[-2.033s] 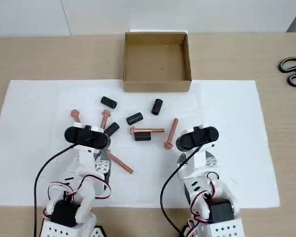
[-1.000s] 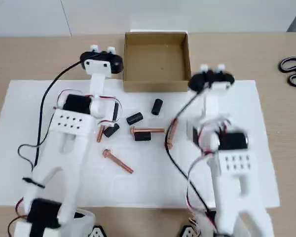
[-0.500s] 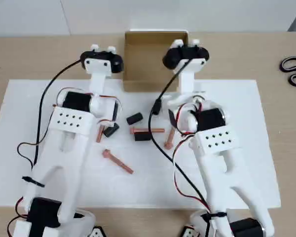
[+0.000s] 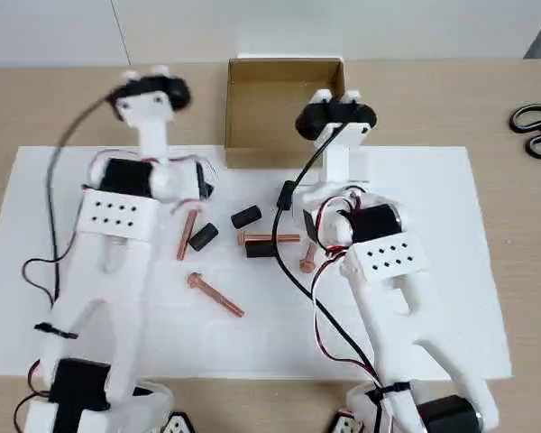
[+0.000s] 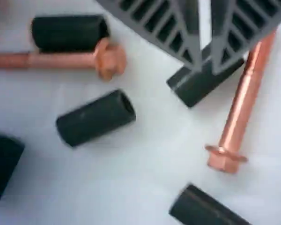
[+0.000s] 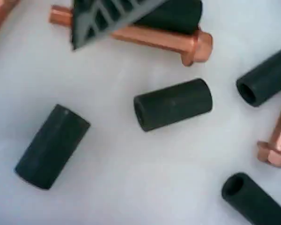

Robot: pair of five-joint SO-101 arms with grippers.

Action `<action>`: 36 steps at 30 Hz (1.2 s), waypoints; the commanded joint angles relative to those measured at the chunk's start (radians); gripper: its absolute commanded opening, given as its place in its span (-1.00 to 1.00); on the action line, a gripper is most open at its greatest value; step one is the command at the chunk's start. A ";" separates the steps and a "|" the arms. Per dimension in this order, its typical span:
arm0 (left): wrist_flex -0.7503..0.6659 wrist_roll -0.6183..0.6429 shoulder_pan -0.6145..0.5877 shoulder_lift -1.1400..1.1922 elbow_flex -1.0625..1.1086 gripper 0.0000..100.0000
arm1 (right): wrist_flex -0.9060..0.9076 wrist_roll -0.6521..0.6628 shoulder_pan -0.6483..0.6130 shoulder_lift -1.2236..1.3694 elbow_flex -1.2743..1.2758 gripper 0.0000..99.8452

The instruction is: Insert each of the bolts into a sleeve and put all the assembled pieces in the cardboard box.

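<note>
Several black sleeves and copper bolts lie loose on the white sheet, in front of the open cardboard box. In the high view I see one sleeve, another sleeve beside a bolt, a bolt resting along a sleeve, and a bolt nearer the front. My left gripper is shut and empty, hovering just over a sleeve next to a bolt. My right gripper hangs over a bolt, close to a sleeve.
Both arms stretch over the sheet, the left arm on the left and the right arm right of the parts. Scissors lie at the table's far right. A black cable trails from the right arm across the sheet.
Both arms have risen from their folded pose at the front and stretched out over the parts. Lately the left wrist swung left and the right one drew slightly nearer. The parts have not moved.
</note>
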 commanded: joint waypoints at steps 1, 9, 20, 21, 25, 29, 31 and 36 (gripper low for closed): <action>0.057 0.028 -0.005 -0.003 -0.084 -0.99 | -0.010 -0.023 -0.019 0.047 -0.017 -0.55; 0.157 0.000 -0.012 0.015 -0.124 -0.99 | 0.122 -0.129 -0.036 0.394 -0.365 -0.55; 0.267 0.006 -0.172 0.302 -0.321 -0.99 | 0.297 -0.229 -0.054 0.788 -0.872 -0.55; 0.287 0.006 -0.173 0.315 -0.344 -0.99 | 0.295 -0.229 -0.064 0.812 -0.881 -0.55; 0.331 0.006 -0.170 0.350 -0.401 -0.99 | 0.288 -0.235 -0.085 0.897 -0.921 -0.56; 0.334 0.006 -0.172 0.361 -0.415 -0.99 | 0.288 -0.235 -0.090 0.966 -0.991 -0.56; 0.333 0.006 -0.170 0.361 -0.415 -0.99 | 0.288 -0.235 -0.090 0.995 -1.017 -0.56; 0.331 0.006 -0.170 0.361 -0.415 -0.99 | 0.249 -0.235 -0.085 1.064 -1.030 -0.56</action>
